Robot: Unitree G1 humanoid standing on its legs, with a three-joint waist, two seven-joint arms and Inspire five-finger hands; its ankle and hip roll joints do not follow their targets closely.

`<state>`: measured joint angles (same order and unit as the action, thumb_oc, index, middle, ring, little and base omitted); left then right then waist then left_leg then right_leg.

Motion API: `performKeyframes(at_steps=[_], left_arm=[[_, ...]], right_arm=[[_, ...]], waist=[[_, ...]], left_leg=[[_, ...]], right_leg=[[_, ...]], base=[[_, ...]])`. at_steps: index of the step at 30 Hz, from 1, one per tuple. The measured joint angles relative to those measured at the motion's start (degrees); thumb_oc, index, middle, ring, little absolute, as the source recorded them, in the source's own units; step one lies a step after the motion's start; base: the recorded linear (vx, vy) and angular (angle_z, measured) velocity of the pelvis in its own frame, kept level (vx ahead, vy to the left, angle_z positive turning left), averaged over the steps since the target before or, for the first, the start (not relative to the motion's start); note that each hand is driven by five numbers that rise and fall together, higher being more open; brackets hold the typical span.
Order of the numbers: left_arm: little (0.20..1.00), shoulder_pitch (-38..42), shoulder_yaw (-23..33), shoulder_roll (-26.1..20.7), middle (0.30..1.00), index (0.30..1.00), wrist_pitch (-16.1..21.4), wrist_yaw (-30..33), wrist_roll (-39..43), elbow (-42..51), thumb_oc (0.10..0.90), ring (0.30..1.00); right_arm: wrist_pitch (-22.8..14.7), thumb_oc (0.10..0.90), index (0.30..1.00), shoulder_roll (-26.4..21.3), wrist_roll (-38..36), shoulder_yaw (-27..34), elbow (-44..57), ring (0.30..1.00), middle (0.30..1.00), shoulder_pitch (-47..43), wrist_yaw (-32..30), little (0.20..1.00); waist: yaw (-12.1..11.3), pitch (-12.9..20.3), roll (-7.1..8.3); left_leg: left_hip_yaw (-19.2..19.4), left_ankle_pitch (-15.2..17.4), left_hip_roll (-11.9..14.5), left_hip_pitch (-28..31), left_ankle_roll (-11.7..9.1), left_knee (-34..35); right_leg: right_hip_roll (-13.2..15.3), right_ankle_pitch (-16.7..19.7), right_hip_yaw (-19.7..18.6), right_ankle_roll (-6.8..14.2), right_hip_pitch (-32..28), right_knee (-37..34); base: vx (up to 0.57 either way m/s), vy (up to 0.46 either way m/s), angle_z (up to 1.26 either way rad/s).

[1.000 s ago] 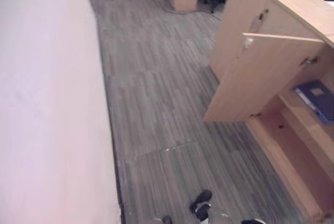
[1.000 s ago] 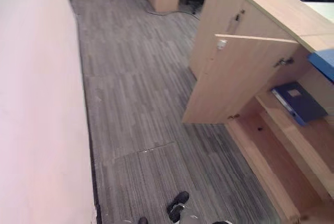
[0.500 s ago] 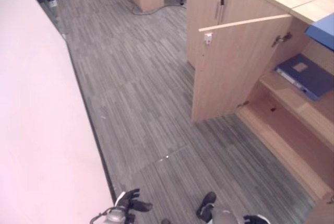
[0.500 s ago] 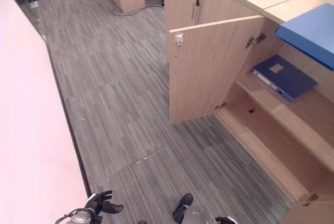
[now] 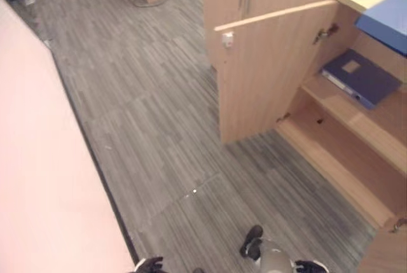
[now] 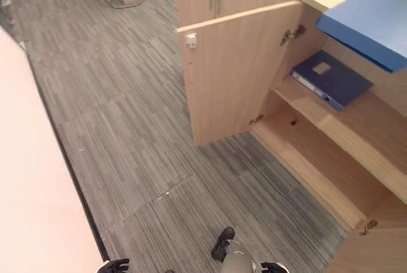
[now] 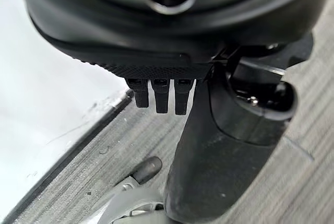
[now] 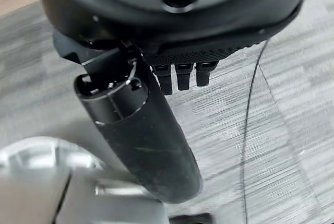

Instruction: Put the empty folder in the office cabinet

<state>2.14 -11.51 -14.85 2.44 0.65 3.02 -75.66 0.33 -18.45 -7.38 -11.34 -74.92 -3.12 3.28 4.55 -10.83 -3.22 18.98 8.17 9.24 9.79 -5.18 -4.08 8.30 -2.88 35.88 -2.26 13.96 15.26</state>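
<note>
- Cabinet (image 6: pixel 343 158) door (image 6: pixel 235 76) open; dark folder (image 6: pixel 331 79) on its shelf, light-blue folder (image 6: pixel 369 21) on the cabinet's top edge.
- Left hand (image 7: pixel 224 145) and right hand (image 8: pixel 141 140): fingers relaxed, apart, holding nothing.
- Looks like the light-blue one is left to shelve.
</note>
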Motion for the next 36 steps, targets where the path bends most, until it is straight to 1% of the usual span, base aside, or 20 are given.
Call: performKeyframes(at_steps=[1,2,3,5,6,7,8,10,11,12,13,14,15,16,19,20,21,24,26,36], left_arm=[[0.900,-0.06,0.41,-0.17,0.900,0.900,0.03,0.11,0.07,-0.24,0.800,0.900],[0.900,-1.20,2.10,-2.29,0.900,0.900,0.17,0.35,0.14,-0.27,0.800,0.900],[0.900,-1.48,1.97,-3.10,0.900,0.900,0.22,0.35,0.11,-0.30,0.800,0.900],[0.900,-1.62,3.36,-3.22,0.900,0.900,0.03,0.24,0.11,1.28,0.800,0.900],[0.900,-1.14,2.85,-3.27,0.900,0.900,0.23,0.15,0.12,1.73,0.800,0.900],[0.900,-0.71,2.81,-3.27,0.900,0.900,0.59,0.14,0.16,2.02,0.800,0.900],[0.900,0.26,2.67,-3.53,0.900,0.900,0.87,0.35,0.23,2.26,0.800,0.900],[0.900,0.55,2.81,-3.49,0.900,0.900,0.89,0.38,0.60,1.80,0.800,0.900],[0.900,0.53,2.22,-3.33,0.900,0.900,0.50,0.29,0.62,1.71,0.800,0.900],[0.900,0.43,1.98,-3.03,0.900,0.900,0.42,0.06,0.61,1.41,0.800,0.900],[0.900,0.54,1.96,-2.15,0.900,0.900,0.18,0.03,0.61,0.91,0.800,0.900],[0.900,0.30,1.46,-0.57,0.900,0.900,0.03,-0.06,0.60,-0.19,0.800,0.900],[0.900,-0.15,1.46,1.43,0.900,0.900,-0.02,-0.15,0.67,-0.62,0.800,0.900],[0.900,-0.32,1.46,1.89,0.900,0.900,-0.02,-0.21,0.69,-0.83,0.800,0.900],[0.900,-3.94,2.24,2.86,0.900,0.900,-0.76,-0.14,1.02,-0.94,0.800,0.900],[0.900,-4.69,2.15,2.78,0.900,0.900,-0.84,-0.06,1.04,-0.88,0.800,0.900],[0.900,-4.51,2.24,2.02,0.900,0.900,-0.71,-0.05,1.07,-0.75,0.800,0.900],[0.900,-2.78,2.49,0.59,0.900,0.900,-0.05,-0.03,1.06,-0.23,0.800,0.900],[0.900,-0.96,2.73,-0.31,0.900,0.900,0.24,0.02,1.07,-0.01,0.800,0.900],[0.900,-2.29,0.87,-0.98,0.900,0.900,0.00,-0.08,1.00,1.74,0.800,0.900]], right_arm=[[0.01,0.800,0.900,0.24,-0.22,0.03,-0.02,0.900,0.900,0.01,-0.03,0.900],[-0.04,0.800,0.900,1.32,-1.75,-0.12,-0.19,0.900,0.900,0.84,0.06,0.900],[-0.06,0.800,0.900,1.33,-2.07,-0.73,-0.23,0.900,0.900,1.57,0.06,0.900],[-0.03,0.800,0.900,0.37,-2.40,-0.50,0.10,0.900,0.900,1.93,-0.30,0.900],[-0.05,0.800,0.900,0.39,-2.40,-0.41,-0.45,0.900,0.900,1.75,-0.39,0.900],[0.02,0.800,0.900,0.49,-2.40,-1.08,-0.82,0.900,0.900,1.46,-0.42,0.900],[0.28,0.800,0.900,1.00,-2.40,-0.99,-2.08,0.900,0.900,0.17,-0.40,0.900],[0.27,0.800,0.900,1.53,-2.40,-1.02,-2.40,0.900,0.900,-0.12,-0.57,0.900],[0.37,0.800,0.900,1.86,-2.40,-1.19,-2.58,0.900,0.900,0.24,-0.58,0.900],[0.46,0.800,0.900,1.83,-2.38,-1.37,-2.93,0.900,0.900,0.42,-0.59,0.900],[0.28,0.800,0.900,1.55,-2.39,-1.37,-3.42,0.900,0.900,0.53,-0.65,0.900],[0.15,0.800,0.900,0.62,-2.37,-1.36,-3.86,0.900,0.900,0.77,-0.79,0.900],[0.06,0.800,0.900,-0.36,-2.34,-1.45,-3.82,0.900,0.900,0.07,-0.83,0.900],[0.08,0.800,0.900,-0.43,-2.33,-1.38,-3.85,0.900,0.900,0.07,-0.82,0.900],[0.13,0.800,0.900,0.25,-1.81,-1.83,-4.25,0.900,0.900,0.99,-0.62,0.900],[-0.06,0.800,0.900,0.77,-1.84,-1.92,-4.17,0.900,0.900,1.31,-0.57,0.900],[-0.62,0.800,0.900,1.98,-1.82,-1.84,-4.08,0.900,0.900,1.95,-0.25,0.900],[-0.74,0.800,0.900,3.28,-1.81,-1.72,-4.17,0.900,0.900,2.14,-0.11,0.900],[-0.41,0.800,0.900,3.73,-1.80,-1.38,-4.62,0.900,0.900,2.23,-0.05,0.900],[0.38,0.800,0.900,3.85,-1.54,-1.53,-4.57,0.900,0.900,3.46,0.24,0.900]], waist=[[-0.03,0.04,0.41],[-0.61,0.96,2.67],[-1.65,1.94,3.61],[-1.00,2.93,3.03],[-1.80,2.93,3.14],[-2.41,2.94,3.43],[-2.83,2.41,5.46],[-3.05,1.79,6.67],[-3.59,1.02,7.58],[-4.04,0.68,7.65],[-4.08,0.08,6.91],[-4.73,-0.51,5.18],[-4.83,-1.15,1.78],[-5.04,-1.65,0.88],[-6.32,-1.42,-1.28],[-6.02,-1.28,-0.87],[-6.01,-1.09,1.14],[-6.17,0.03,3.55],[-6.20,0.86,4.55],[-6.17,5.97,4.87]], left_leg=[[0.10,0.04,0.54,-0.32,-0.07,-2.32],[-2.18,-0.71,3.00,-3.58,-1.33,-16.73],[-3.74,-1.60,3.58,-5.91,-1.42,-22.96],[-13.23,-2.96,3.77,-12.90,-3.14,-37.49],[-15.43,-2.66,2.75,-15.56,-1.75,-41.83],[-15.10,-2.30,2.47,-16.42,-1.86,-42.03],[-17.43,-0.59,-0.04,-21.90,0.52,-40.34],[-19.76,-0.66,-1.99,-25.55,0.39,-32.95],[-22.54,-1.50,-4.80,-26.10,0.07,-21.51],[-23.73,-2.99,-6.07,-25.98,0.13,-15.63],[-24.47,-5.36,-7.32,-26.61,0.16,-11.66],[-28.09,-8.57,-8.96,-26.60,-1.19,-3.07],[-32.72,-12.63,-10.23,-27.65,-2.23,6.24],[-34.06,-12.94,-10.52,-27.66,-2.27,8.05],[-36.37,-12.09,-9.63,-23.19,-0.47,3.91],[-36.19,-15.34,-10.09,-22.04,-0.14,4.68],[-34.05,-15.76,-11.28,-20.46,0.45,4.98],[-31.08,-18.22,-13.22,-18.54,3.66,6.94],[-29.53,-18.17,-14.53,-17.30,3.75,8.63],[-26.83,-17.66,-15.30,-16.67,4.57,8.65]], right_leg=[[-0.85,0.12,-0.58,0.03,-0.86,-1.28],[-4.93,0.86,-5.73,-1.06,-5.07,-7.54],[-5.91,2.30,-7.29,-2.73,-6.22,-9.63],[-9.18,2.11,-10.95,-4.96,-8.61,-12.25],[-9.52,2.24,-12.40,-5.57,-8.99,-12.46],[-9.46,3.31,-12.62,-4.99,-9.39,-12.59],[-9.27,3.27,-17.08,-5.25,-10.42,-13.42],[-9.34,3.44,-19.47,-5.02,-12.65,-15.64],[-8.89,3.75,-21.83,-4.42,-14.93,-17.35],[-8.80,4.09,-23.04,-4.03,-16.19,-18.07],[-8.95,4.33,-23.54,-3.63,-17.63,-18.97],[-9.55,4.26,-25.23,-3.02,-18.83,-19.90],[-11.24,2.40,-29.77,-2.82,-20.72,-20.19],[-11.42,1.89,-31.09,-2.33,-21.43,-20.16],[-11.56,0.23,-37.87,1.27,-24.80,-19.85],[-10.83,-0.82,-38.32,2.28,-25.12,-18.36],[-8.51,-3.16,-37.31,2.84,-24.89,-16.14],[-5.99,-4.94,-33.76,3.83,-25.12,-16.29],[-3.98,-5.41,-33.93,4.57,-25.21,-16.39],[-2.32,-5.88,-34.74,6.12,-25.16,-17.12]], base=[[0.25,-0.314,-1.25],[0.16,-0.216,-1.24],[0.19,-0.182,-1.65],[0.15,-0.092,-1.02],[0.07,-0.011,-0.81],[0.16,0.028,-1.14],[0.14,0.086,-1.15],[0.15,0.142,-0.82],[0.12,0.158,-0.70],[0.07,0.113,-0.76],[0.19,0.122,-0.81],[0.23,0.130,-1.18],[0.23,0.130,-1.23],[0.23,0.136,-1.13],[0.20,0.162,-1.26],[0.20,0.138,-0.82],[0.15,0.093,-0.76],[0.18,0.112,-0.55],[0.14,0.086,-0.27],[0.11,0.078,-0.10]])
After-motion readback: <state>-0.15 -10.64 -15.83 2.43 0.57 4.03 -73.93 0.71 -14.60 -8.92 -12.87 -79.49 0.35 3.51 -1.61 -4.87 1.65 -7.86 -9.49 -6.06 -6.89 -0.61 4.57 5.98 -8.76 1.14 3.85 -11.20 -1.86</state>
